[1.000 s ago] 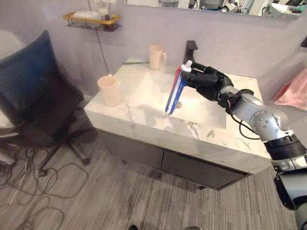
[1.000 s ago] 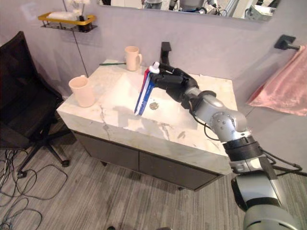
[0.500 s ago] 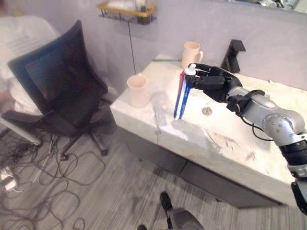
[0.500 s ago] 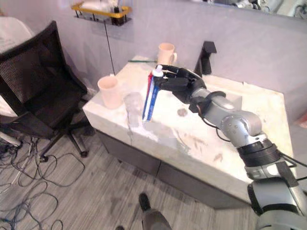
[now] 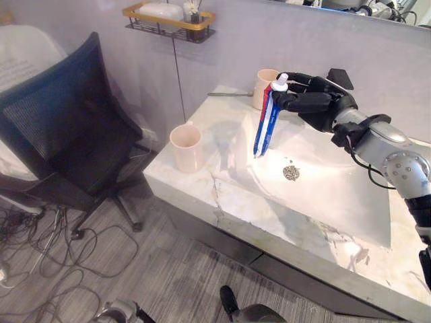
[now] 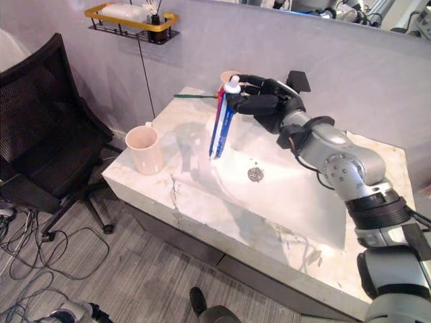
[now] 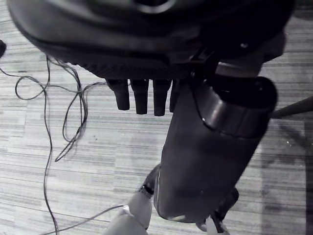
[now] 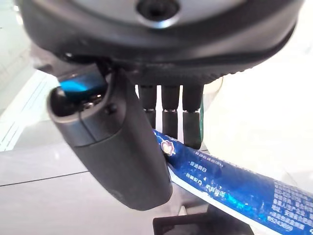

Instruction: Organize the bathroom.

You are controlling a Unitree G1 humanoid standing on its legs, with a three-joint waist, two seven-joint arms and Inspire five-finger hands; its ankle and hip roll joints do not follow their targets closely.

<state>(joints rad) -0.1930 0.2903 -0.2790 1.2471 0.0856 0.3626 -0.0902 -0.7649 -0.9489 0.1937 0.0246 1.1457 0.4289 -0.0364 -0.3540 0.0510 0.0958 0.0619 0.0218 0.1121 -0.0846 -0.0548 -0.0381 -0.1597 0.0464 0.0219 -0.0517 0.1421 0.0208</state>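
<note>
White marble vanity top (image 5: 202,195) with sunken basin, drain (image 5: 291,172) in the middle. Two cream ceramic mugs on it: one on the near left corner (image 5: 186,147), one at the back by the wall (image 6: 229,78), just behind the right hand. A green toothbrush (image 5: 225,94) lies flat on the counter beside the back mug.

We have the right hand (image 5: 315,104) over the basin's back left, fingers and thumb curled round the cap end of a red, white and blue toothpaste tube (image 5: 267,122). The tube hangs nearly vertical, white cap up at the fingers, crimped end down, clear of the basin floor.

Key relation as we judge it: the back mug sits just beyond the tube's cap, far nearer than the front mug; long axis already upright, so a drop-in needs only a short carry back and up over the rim.

Left hand (image 7: 142,95) shows in its wrist view above the floor, fingers loosely straight, holding nothing.
</note>
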